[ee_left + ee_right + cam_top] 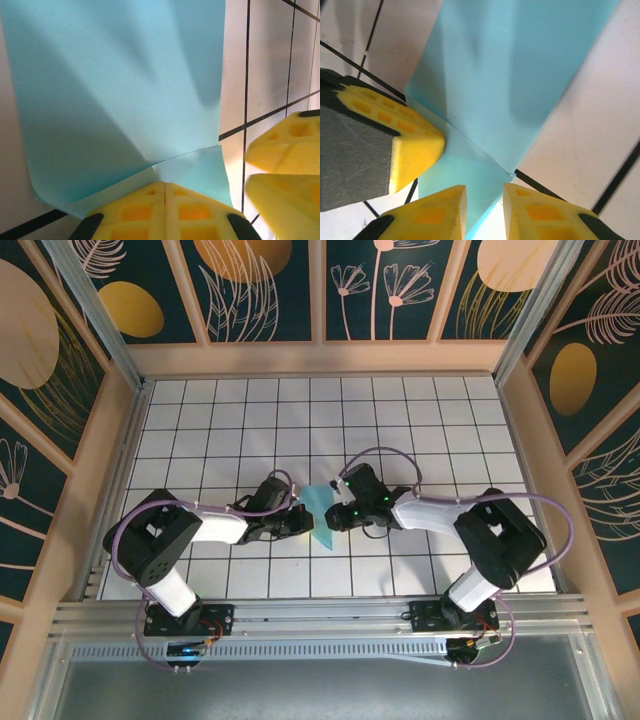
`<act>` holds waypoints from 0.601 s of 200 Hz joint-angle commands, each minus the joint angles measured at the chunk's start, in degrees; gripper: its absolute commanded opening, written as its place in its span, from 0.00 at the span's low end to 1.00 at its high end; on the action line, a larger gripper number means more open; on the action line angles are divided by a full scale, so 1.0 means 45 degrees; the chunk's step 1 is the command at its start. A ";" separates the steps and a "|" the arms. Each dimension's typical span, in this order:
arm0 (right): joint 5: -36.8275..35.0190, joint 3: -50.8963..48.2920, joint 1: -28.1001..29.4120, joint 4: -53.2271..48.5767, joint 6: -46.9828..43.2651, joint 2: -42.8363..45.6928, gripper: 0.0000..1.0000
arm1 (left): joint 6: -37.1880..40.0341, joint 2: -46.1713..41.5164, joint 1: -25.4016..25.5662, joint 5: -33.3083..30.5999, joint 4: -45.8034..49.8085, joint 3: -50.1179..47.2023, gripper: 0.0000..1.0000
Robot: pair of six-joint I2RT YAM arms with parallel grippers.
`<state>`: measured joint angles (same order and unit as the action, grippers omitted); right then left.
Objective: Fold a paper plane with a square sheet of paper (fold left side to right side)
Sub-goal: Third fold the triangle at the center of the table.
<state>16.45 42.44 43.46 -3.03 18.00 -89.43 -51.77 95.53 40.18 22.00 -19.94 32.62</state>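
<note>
Hold paper (322,506), mid-frame in the top view, in left gripper (164,186) clamped shut on it. With right gripper (485,194) slightly parted astride the edge, sweep left side rightward, align edges squarely, then crease.

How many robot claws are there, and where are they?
2. The left gripper is shut on the blue paper's left edge, mid-table. The right gripper faces it at the right edge, jaws slightly apart. None seems hidden.
</note>
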 commanded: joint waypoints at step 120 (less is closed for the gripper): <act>0.3610 -0.0701 0.0973 0.0850 0.2563 -0.0215 0.00 | 0.0166 0.0395 0.0034 -0.0951 0.1002 -0.0220 0.00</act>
<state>31.09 39.33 47.24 -0.91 28.03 -88.71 -51.77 95.53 40.21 21.89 -19.92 32.62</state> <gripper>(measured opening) 0.050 0.043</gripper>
